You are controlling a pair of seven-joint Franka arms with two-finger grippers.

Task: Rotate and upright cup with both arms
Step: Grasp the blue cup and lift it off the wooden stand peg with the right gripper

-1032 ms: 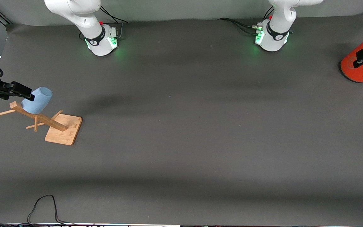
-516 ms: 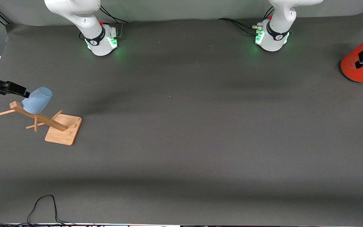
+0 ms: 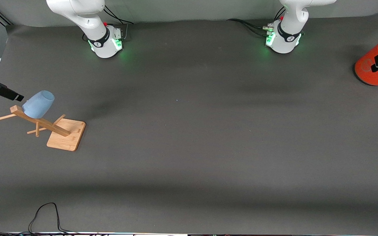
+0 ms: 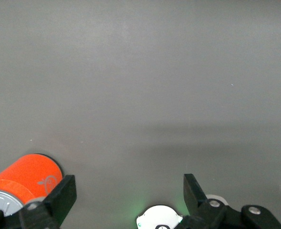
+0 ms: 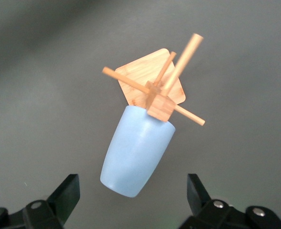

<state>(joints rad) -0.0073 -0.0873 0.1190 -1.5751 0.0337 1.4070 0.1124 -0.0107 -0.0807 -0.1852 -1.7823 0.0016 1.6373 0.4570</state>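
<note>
Front view: the cup [image 3: 38,104] hangs mouth-down on a peg of the wooden rack [image 3: 49,127], at the right arm's end of the table. The right gripper [image 3: 7,93] sits just beside it, at the table edge; little room there. A careless approach could knock the rack over. The mid-table is open.

Left wrist view: the left gripper [image 4: 129,193], jaws spread and empty, is over the orange cylinder [image 4: 25,177] and could clip it.

Right wrist view: the right gripper's jaws are spread wide, flanking the cup's closed base without touching. A tilted pull might snag the peg.
</note>
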